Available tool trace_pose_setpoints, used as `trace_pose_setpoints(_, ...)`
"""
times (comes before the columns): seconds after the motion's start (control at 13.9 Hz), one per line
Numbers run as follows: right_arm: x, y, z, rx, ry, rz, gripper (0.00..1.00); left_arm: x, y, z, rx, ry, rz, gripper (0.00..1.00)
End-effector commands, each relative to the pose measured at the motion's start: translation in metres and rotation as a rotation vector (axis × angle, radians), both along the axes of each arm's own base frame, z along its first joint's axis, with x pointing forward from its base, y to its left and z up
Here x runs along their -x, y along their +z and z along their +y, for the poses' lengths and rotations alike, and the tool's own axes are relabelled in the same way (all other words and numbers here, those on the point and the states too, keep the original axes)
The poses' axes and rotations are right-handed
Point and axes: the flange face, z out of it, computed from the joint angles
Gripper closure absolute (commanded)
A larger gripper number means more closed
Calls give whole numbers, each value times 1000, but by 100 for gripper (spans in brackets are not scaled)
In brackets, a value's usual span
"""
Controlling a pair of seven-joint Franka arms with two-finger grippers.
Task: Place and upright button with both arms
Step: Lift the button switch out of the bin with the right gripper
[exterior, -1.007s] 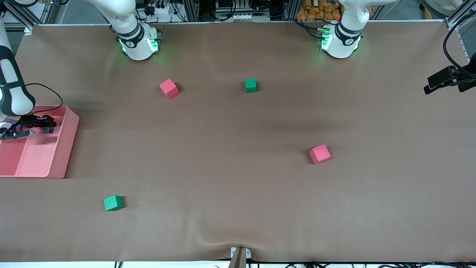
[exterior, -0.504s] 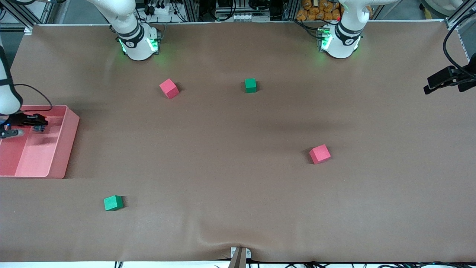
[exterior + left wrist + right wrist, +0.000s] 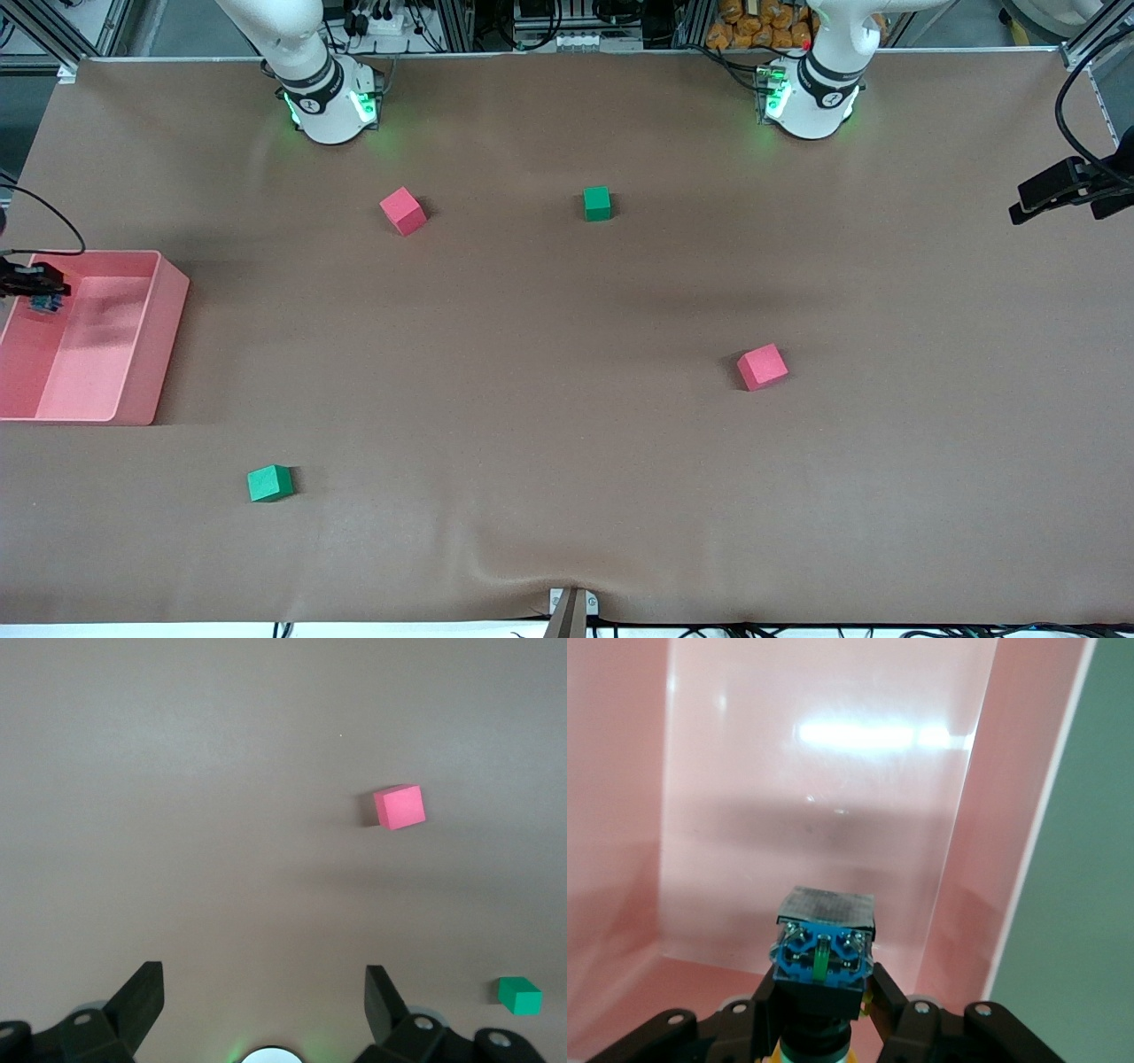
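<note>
Broadly, we work on one brown table (image 3: 567,443), and at the right arm's end of it lies one pink tray (image 3: 168,337). Our two arms differ in role: the left arm waits, its left gripper (image 3: 264,992) hanging over bare table with jaws spread wide and nothing between them. Our right gripper (image 3: 31,282) hovers over the tray, clamped tight on the button (image 3: 824,961), so the button is up in the air above the tray, not yet set down.

We count four cubes: two red ones, a red cube (image 3: 403,210) near the right arm's base and a red cube (image 3: 762,367) toward the left arm's end, nearer the camera; and two green ones, a green cube (image 3: 597,203) between the bases and a green cube (image 3: 269,483) nearest the camera. We see one button only.

We judge the button light, hard and rigid, with smooth plastic sides that could slip or twist in a loose pinch. In the right wrist view its blue base points away from the gripper, the yellow cap toward the fingers. We would hold it across the short black body, not by the rounded cap.
</note>
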Motion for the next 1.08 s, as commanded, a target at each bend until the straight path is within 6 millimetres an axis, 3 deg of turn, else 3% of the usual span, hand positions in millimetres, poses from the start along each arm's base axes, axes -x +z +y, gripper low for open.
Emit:
trace_pose_setpoints(0.0,-22,51,28,0,62,-11,100,4,5,-3,-5,4,1,0)
trace_pose_setpoints(0.29,-76,95,91,-49,147,-18,100,4,5,-3,-5,3,1,0)
trace_pose_setpoints(0.5,-110,107,153,-80,196,-47,100,4,4,-2,-3,1,4,0)
trace_pose_setpoints(0.72,-144,115,248,-106,150,-54,100,4,5,-3,-2,-1,2,0)
trace_pose_setpoints(1.01,-167,122,370,-102,61,-50,100,4,3,0,-1,2,5,0)
